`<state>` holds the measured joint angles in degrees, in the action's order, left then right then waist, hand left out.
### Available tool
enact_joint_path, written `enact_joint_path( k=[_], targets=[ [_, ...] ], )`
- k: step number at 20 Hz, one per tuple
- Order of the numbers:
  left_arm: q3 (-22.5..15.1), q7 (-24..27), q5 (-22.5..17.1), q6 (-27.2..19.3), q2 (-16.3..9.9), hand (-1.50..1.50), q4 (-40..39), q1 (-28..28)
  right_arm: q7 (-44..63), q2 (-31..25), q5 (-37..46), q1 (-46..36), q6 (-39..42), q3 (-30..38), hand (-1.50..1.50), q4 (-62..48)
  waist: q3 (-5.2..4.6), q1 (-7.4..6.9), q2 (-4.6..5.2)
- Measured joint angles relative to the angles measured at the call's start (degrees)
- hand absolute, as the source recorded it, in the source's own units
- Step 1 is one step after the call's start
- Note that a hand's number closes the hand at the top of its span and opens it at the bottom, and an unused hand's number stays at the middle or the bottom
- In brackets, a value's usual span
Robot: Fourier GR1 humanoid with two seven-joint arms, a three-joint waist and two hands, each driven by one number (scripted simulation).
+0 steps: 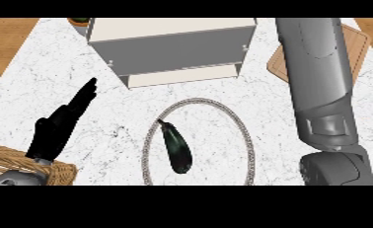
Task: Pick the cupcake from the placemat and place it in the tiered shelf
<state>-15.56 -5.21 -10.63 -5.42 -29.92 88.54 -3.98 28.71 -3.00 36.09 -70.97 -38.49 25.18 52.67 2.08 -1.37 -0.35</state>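
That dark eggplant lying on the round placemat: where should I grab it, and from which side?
Probably the eggplant at its thick middle, fingers across its narrow width. It lies flat on the placemat, thin stem end pointing away and left, so come down from its left, where the open left hand is.

The left robot hand (53, 131) is seen to be matt black, with slim tapering fingers (86, 93) and a grey cuff at the wrist. The right forearm (320, 79) is formed of smooth grey shells, split by dark seams, with a recessed lighter panel and a rounded darker grey segment at the lower end.
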Motion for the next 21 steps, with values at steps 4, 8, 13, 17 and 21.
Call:
enact_joint_path(
  k=[4, 8, 13, 17, 21],
  targets=[
    [1.24, 0.89, -0.17, -0.42, -0.23, 0.0, 0.4, 2.26, 2.71, -3.14, 0.75, 4.04, 0.11, 1.24, -1.5, 2.97, 0.08, 2.06, -0.75],
    [2.11, 1.08, -0.2, -0.63, -0.4, 0.0, 1.05, 3.9, 3.23, -5.77, -1.16, 9.36, 4.69, 1.54, -1.5, 8.72, 0.06, 3.44, -1.18],
    [2.92, 1.01, -0.73, -0.32, -0.7, 0.0, 1.65, 5.2, 2.42, -8.04, -4.53, 16.98, 12.1, 0.85, -1.5, 17.7, -0.05, 4.48, -1.41],
    [3.26, 0.91, -0.82, -0.34, -0.77, 0.0, 1.98, 5.65, 2.97, -10.12, -7.76, 22.7, 18.72, 0.54, -1.5, 25.25, -0.14, 4.77, -1.42],
    [3.28, 0.75, -0.52, -0.17, -0.63, 0.0, 2.36, 5.52, 3.61, -12.07, -11.22, 28.49, 24.2, 1.2, -1.5, 31.8, -0.24, 4.44, -1.24]
  ],
)
